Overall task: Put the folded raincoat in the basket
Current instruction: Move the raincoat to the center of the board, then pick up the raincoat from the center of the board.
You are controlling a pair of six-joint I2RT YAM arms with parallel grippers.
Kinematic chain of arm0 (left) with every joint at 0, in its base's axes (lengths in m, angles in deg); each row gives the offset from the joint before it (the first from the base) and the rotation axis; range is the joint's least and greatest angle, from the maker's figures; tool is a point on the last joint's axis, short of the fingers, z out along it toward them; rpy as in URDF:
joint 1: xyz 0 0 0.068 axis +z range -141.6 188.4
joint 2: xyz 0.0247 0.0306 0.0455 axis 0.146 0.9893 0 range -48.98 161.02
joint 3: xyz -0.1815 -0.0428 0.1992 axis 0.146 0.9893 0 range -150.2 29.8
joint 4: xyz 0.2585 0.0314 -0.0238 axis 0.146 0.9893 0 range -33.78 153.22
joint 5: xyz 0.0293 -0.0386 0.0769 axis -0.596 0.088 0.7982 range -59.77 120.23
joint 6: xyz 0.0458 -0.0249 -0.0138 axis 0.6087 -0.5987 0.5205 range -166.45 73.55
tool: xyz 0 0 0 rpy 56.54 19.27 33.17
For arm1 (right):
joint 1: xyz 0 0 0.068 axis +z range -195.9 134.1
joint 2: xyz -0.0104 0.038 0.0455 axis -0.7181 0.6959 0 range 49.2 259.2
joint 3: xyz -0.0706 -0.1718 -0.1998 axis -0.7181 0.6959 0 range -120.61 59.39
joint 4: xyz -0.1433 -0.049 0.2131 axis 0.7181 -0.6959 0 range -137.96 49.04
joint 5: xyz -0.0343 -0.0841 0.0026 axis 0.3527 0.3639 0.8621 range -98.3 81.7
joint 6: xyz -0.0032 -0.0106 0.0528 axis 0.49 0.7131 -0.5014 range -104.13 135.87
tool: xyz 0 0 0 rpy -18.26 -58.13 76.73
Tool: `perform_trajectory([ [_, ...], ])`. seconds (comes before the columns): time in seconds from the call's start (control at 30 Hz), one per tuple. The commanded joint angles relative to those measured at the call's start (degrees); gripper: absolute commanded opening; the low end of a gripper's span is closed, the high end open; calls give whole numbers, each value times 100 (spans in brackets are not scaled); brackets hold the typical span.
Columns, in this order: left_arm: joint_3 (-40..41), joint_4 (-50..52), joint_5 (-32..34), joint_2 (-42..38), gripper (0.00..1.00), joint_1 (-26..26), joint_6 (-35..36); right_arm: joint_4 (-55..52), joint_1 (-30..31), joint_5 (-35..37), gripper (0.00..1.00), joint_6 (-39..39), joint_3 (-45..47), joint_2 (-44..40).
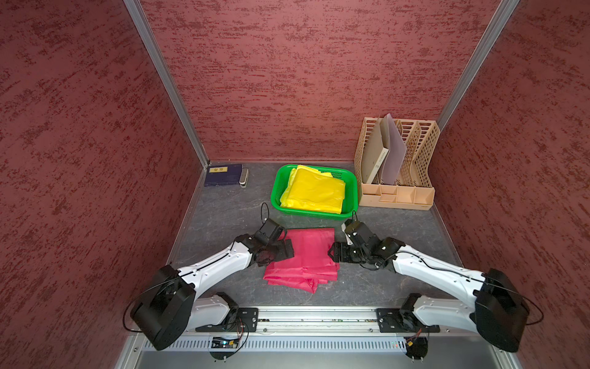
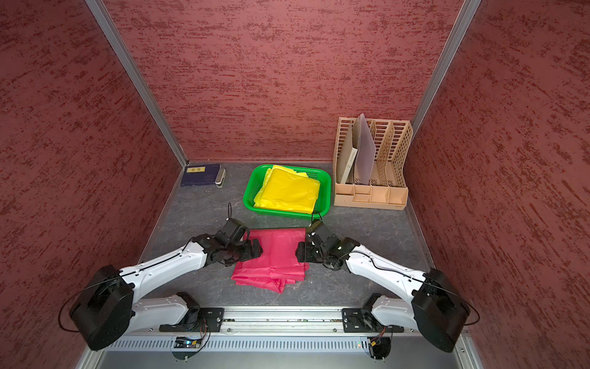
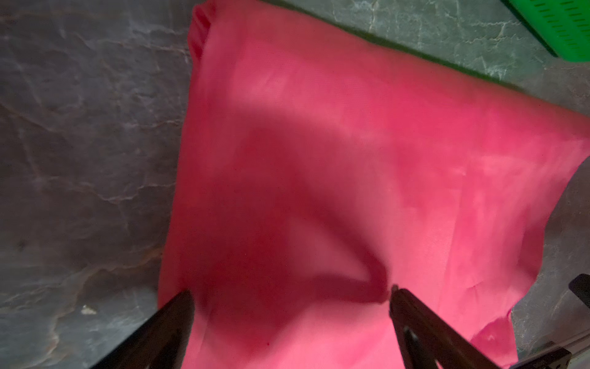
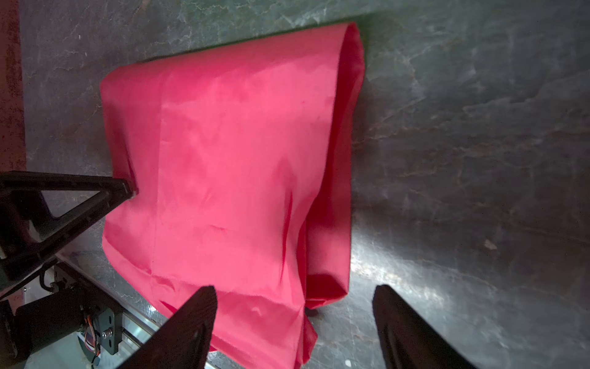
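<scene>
Left jaws and right jaws stand spread over opposite edges of the pink raincoat [image 1: 303,255], pinching nothing.

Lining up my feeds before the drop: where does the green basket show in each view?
In a top view: green basket, centre, just beyond the red raincoat.
In a top view: same spot, slightly further left.
Left wrist: only a corner, past the raincoat's edge.
Right wrist: not in it.
Shared landmark: the red raincoat, in all four.
</scene>
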Motion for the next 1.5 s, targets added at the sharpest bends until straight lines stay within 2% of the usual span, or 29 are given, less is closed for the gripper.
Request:
perform_trajectory([
  [0.0,-236,347,-4,-127,100,53,115,-302,-135,-100,85,72,-220,57],
  [0.2,-407,719,-212,-459,100,247,323,58,-424,-755,92,316,-346,591],
  [0.4,-413,1100,-211,-366,100,276,304,482,-507,-1297,96,398,-451,1213],
  [0.6,-142,843,-557,-282,100,314,238,554,-507,-1308,96,430,-468,1621],
  [0.8,-80,905,-357,-47,100,334,307,544,-507,-1180,97,427,-341,1527],
  [0.93,-19,525,-502,199,100,324,350,717,-499,-1312,97,399,-312,1655],
  [1.2,0,125,-709,493,97,94,275,1193,-361,-1438,91,165,-100,1844],
  [1.47,96,-320,-742,682,82,-87,49,1579,-165,-1396,74,-94,48,1968],
])
